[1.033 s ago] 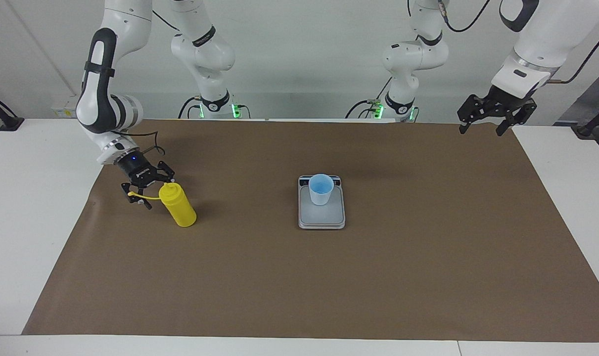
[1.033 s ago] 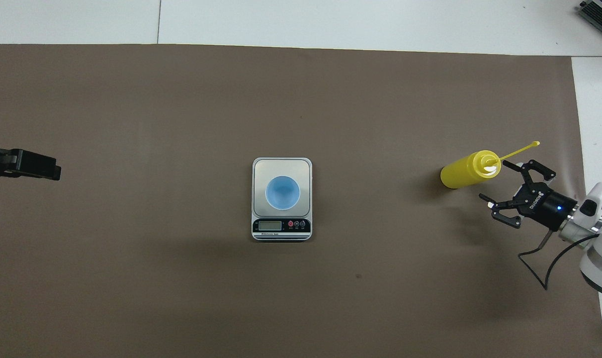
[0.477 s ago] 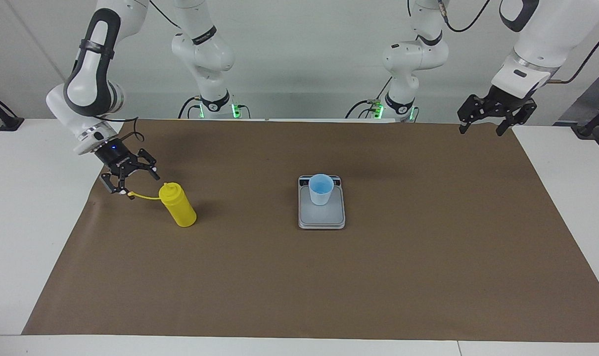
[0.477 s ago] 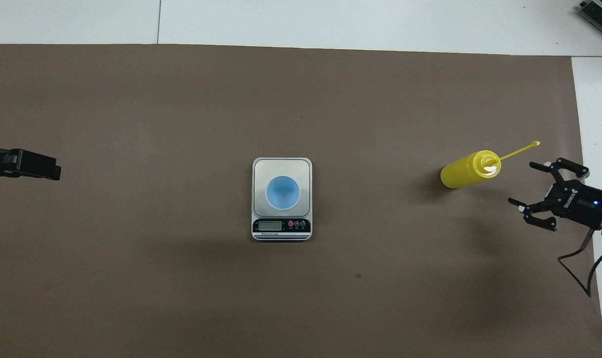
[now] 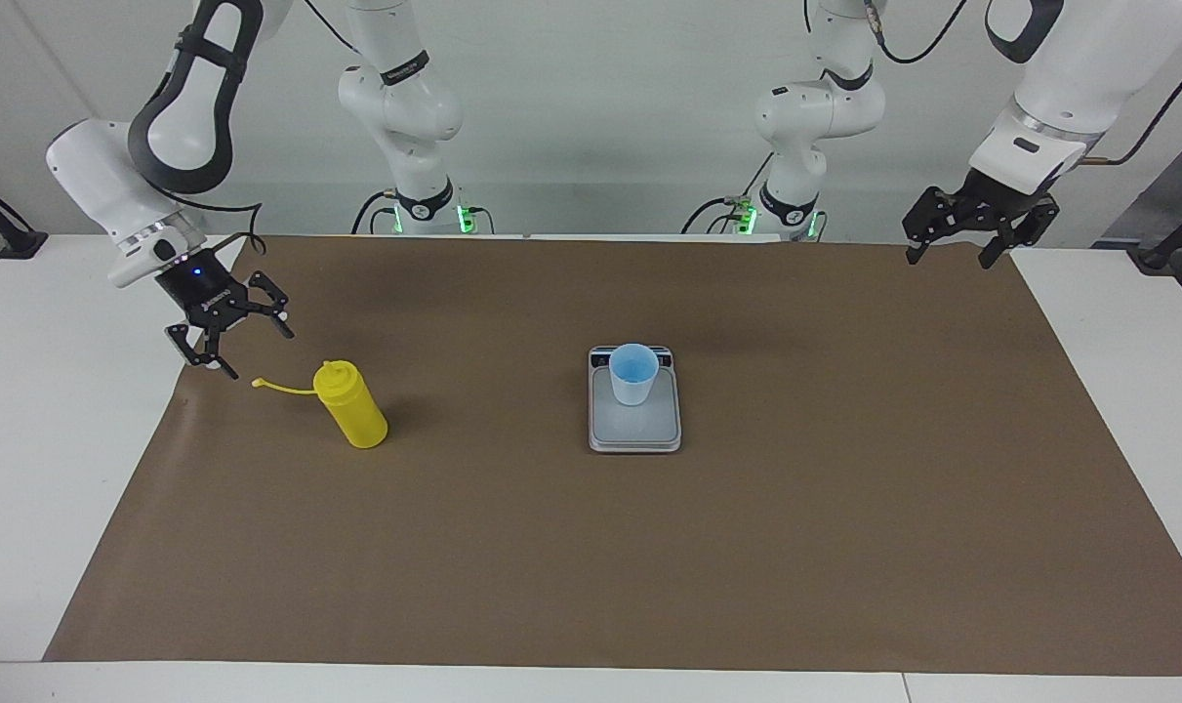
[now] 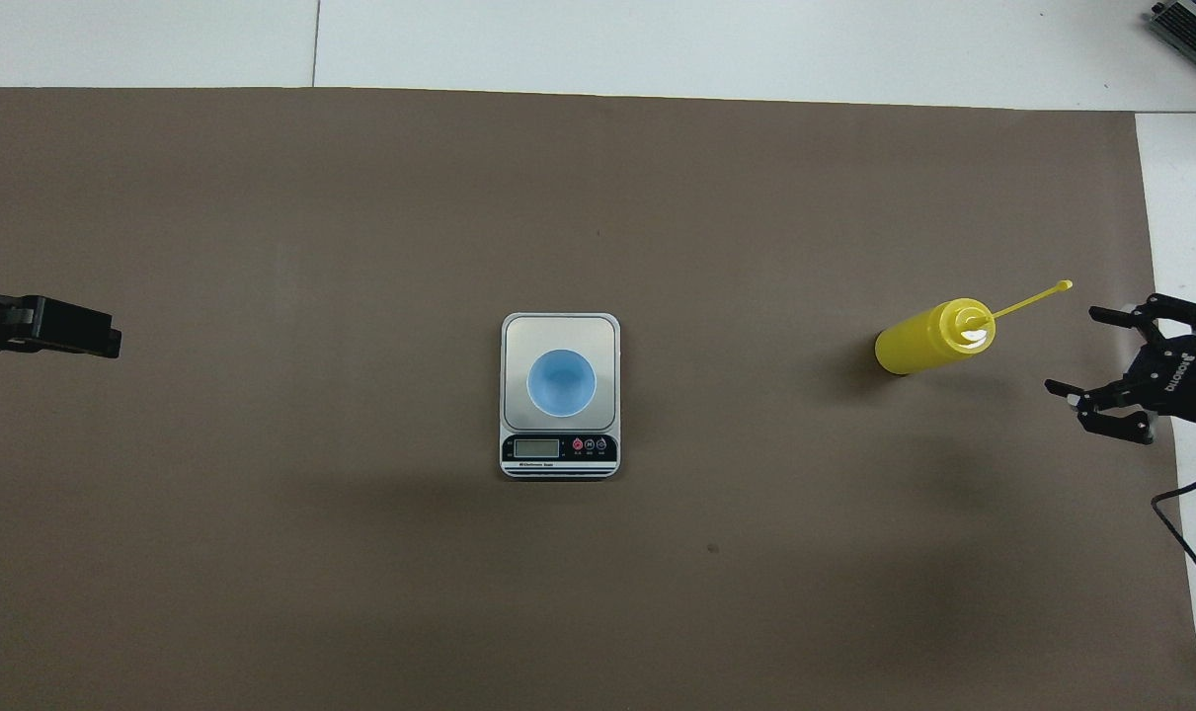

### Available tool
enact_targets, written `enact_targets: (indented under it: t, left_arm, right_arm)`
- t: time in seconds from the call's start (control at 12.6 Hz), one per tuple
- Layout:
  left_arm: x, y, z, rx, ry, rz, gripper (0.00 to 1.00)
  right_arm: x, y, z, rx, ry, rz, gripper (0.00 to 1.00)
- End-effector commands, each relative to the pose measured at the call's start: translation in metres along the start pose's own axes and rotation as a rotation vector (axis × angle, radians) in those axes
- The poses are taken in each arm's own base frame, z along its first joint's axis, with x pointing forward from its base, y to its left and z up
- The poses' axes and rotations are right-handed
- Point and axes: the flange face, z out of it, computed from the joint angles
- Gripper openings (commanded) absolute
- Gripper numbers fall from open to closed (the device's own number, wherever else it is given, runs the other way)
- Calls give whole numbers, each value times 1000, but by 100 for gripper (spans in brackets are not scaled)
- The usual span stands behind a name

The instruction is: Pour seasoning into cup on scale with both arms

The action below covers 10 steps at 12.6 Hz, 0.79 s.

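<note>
since the earlier frames, the right gripper (image 5: 227, 344) has been drawn back from the seasoning (image 5: 352, 405), up and out toward the right arm's end of the desk (image 5: 24, 439); nothing else has been shifted.

taken from the robots outward in the overhead view: the right gripper (image 6: 1121, 370) is held spread wide with nothing in it, over the edge of the brown mat (image 6: 262, 573) at about four o'clock from the bottle and clear of it. the left gripper (image 5: 961, 234) is kept waiting at the left arm's end, also wide open and empty. the scale (image 6: 560, 395) is set at mid-mat with its display strip toward the robots, and the cup (image 6: 561, 382) is stood upright on its plate. the seasoning (image 6: 933, 336) is stood on the mat toward the right arm's end, at about three o'clock from the scale and well apart from it, with its cap strap (image 6: 1030, 298) stuck out toward the mat's edge.

whether the cup has already been filled cannot be told. if not, grasping, carrying, tipping over the cup and squeezing are all left.
</note>
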Motion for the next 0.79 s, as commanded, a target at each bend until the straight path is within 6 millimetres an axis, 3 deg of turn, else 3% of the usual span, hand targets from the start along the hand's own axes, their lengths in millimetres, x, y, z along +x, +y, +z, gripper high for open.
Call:
enact_targets:
  t: [0.0, 0.24, 0.72]
  left_arm:
    - [-9, -2, 0, -7, 0, -3, 100]
    - [-9, -2, 0, -7, 0, -3, 100]
    - [-9, -2, 0, -7, 0, -3, 100]
  right_arm:
    - [55, -5, -25, 15, -93, 93, 100]
    - [117, -10, -44, -11, -236, 225, 100]
    - [215, -44, -50, -119, -411, 417, 100]
